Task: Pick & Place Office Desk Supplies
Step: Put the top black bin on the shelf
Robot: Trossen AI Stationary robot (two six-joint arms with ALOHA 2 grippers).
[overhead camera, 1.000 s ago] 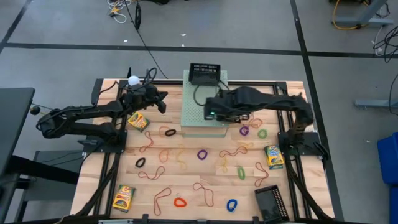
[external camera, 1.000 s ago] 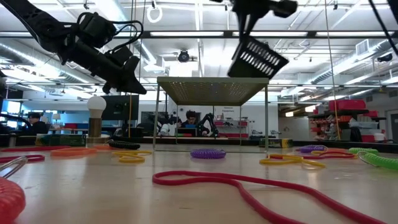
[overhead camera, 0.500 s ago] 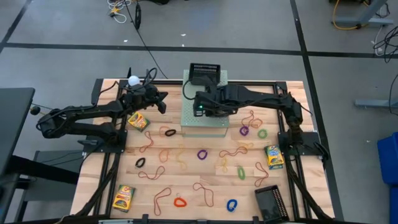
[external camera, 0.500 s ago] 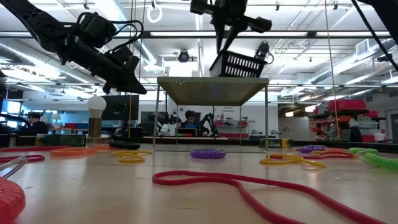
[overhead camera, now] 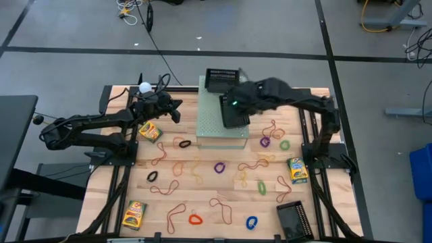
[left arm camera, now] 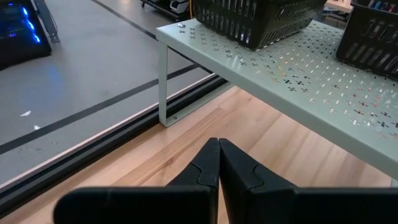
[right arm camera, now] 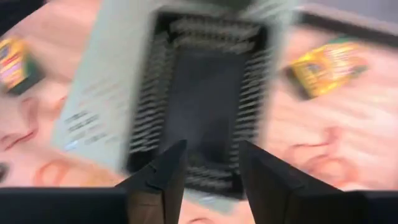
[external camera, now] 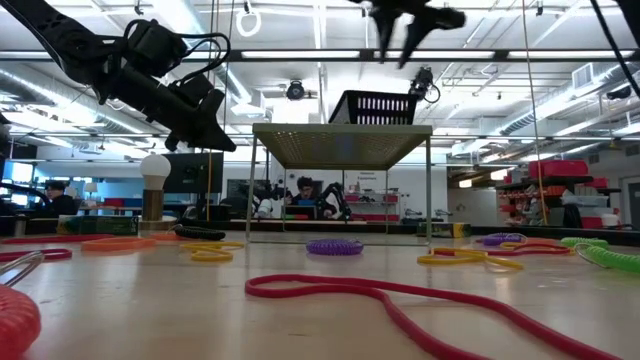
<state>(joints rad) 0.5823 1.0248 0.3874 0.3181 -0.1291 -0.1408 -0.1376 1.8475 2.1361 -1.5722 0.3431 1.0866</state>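
Note:
Orange-brown rubber bands [overhead camera: 177, 169], small loops such as a purple one [overhead camera: 219, 167] and a green one [overhead camera: 261, 187], and crayon boxes [overhead camera: 150, 130] [overhead camera: 297, 169] [overhead camera: 135, 214] lie on the wooden table. My right gripper [external camera: 397, 45] hangs open above a black mesh tray [external camera: 375, 107] that rests level on the pale-green perforated shelf [overhead camera: 210, 128]. The fingers are clear of the tray [right arm camera: 205, 93]. My left gripper [overhead camera: 174, 109] is shut and holds nothing; it hovers left of the shelf, above the table's far left part.
A second black mesh tray [overhead camera: 223, 79] stands at the shelf's far end, and a third [overhead camera: 293, 219] lies on the table near the front right. A white bulb-shaped thing [overhead camera: 144, 86] stands at the far left. People sit in the room behind [external camera: 305, 190].
My right gripper carried the tilted black mesh tray down onto the shelf, rolling its wrist, then opened and let go. It has since risen and gone a little toward the far edge. The tray now sits level on the shelf top.

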